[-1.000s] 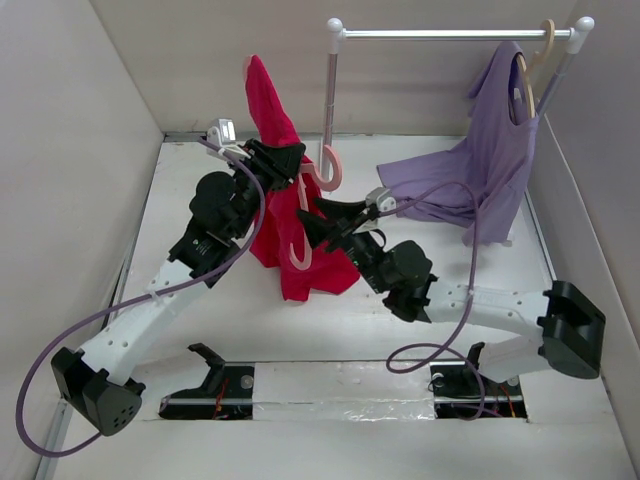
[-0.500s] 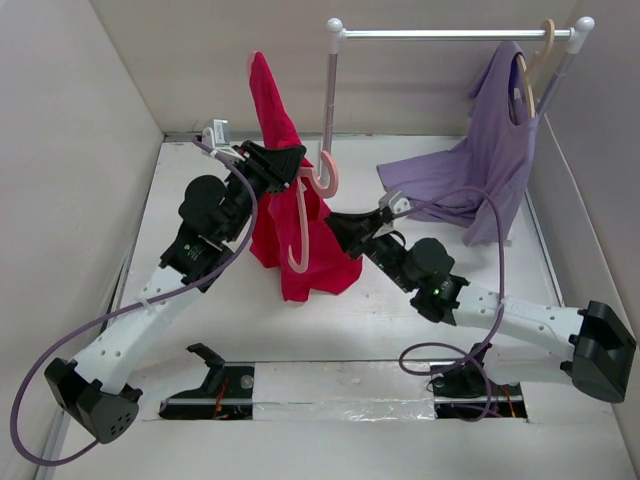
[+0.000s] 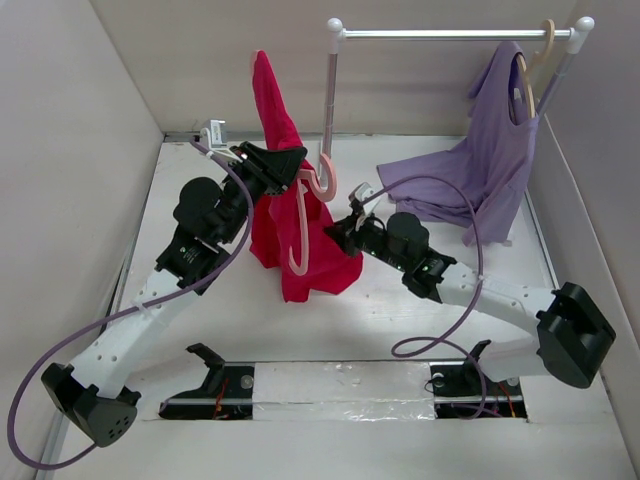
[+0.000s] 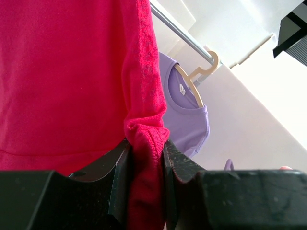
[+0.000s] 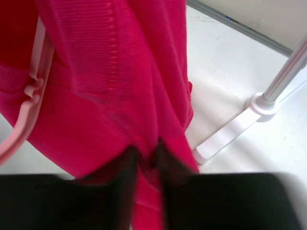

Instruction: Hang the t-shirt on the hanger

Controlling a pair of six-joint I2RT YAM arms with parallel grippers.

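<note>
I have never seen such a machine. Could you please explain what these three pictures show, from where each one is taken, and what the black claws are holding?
These are two robot arms fixed at the near edge of a white table. The wide picture comes from a camera above and behind them. The other two come from a small camera on each wrist, looking along its own claw. The left gripper pinches a folded edge of a red t-shirt, as the left wrist view shows. The right gripper pinches the same shirt lower down. A pink hanger lies against the red cloth. Behind, a metal rail carries a lilac garment on a beige hanger.
</note>
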